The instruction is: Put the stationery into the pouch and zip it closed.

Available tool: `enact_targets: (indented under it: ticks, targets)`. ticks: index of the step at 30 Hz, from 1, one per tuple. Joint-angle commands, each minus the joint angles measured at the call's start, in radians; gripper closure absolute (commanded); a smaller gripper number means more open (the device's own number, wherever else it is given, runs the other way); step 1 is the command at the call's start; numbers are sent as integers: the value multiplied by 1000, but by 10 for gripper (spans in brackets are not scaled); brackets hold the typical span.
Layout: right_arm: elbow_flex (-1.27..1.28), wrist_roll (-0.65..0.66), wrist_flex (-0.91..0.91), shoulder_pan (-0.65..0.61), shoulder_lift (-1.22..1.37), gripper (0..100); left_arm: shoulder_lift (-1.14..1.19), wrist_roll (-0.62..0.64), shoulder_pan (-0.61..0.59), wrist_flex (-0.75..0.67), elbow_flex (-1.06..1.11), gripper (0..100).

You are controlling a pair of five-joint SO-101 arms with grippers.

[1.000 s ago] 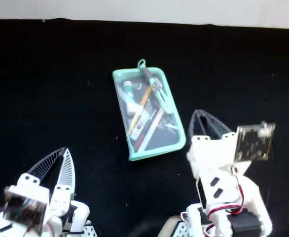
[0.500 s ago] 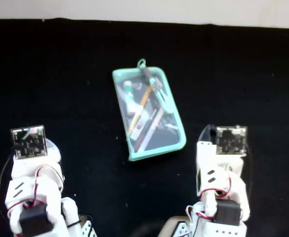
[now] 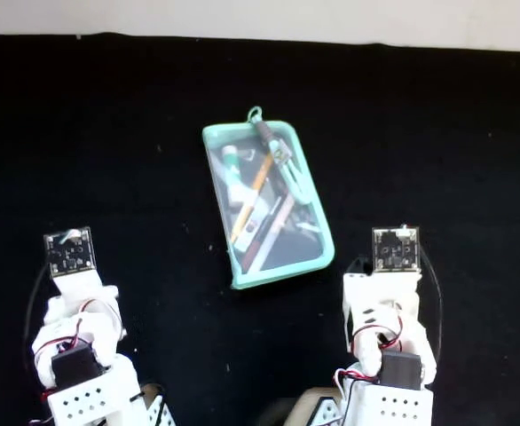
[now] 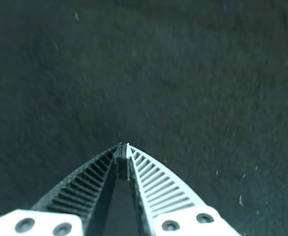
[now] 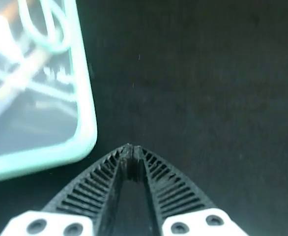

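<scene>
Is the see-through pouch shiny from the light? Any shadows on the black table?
High view: the pouch has a faint pale sheen; no shadows stand out on the black table. Right wrist view: whitish streaks on its window, maybe glare, near the shut right pincer.

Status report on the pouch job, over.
Left pincer shut, empty, over bare table. Right pincer shut, empty, beside pouch corner. Stationery inside, pouch appears zipped. Nothing blocking.
</scene>
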Motion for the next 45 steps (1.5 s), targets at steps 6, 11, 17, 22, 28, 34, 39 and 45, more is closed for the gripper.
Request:
enact_targets:
  ticks: [6,11,17,22,28,34,39,45]
  targets:
    - [136,9,255,15,-5,987,-7,-8,-12,-11,18,991]
    - [136,11,257,15,-5,987,-7,-8,-12,117,18,992]
    - [136,11,257,13,-5,987,-7,-5,-73,121,18,992]
    - [136,11,257,13,-5,987,-7,-5,-88,121,18,992]
    - [136,11,257,13,-5,987,-7,-5,-88,121,18,992]
    - [136,11,257,13,-5,987,-7,-5,-88,121,18,992]
    - [136,11,257,13,-5,987,-7,-5,-88,121,18,992]
    - [136,11,257,13,-5,987,-7,-5,-88,121,18,992]
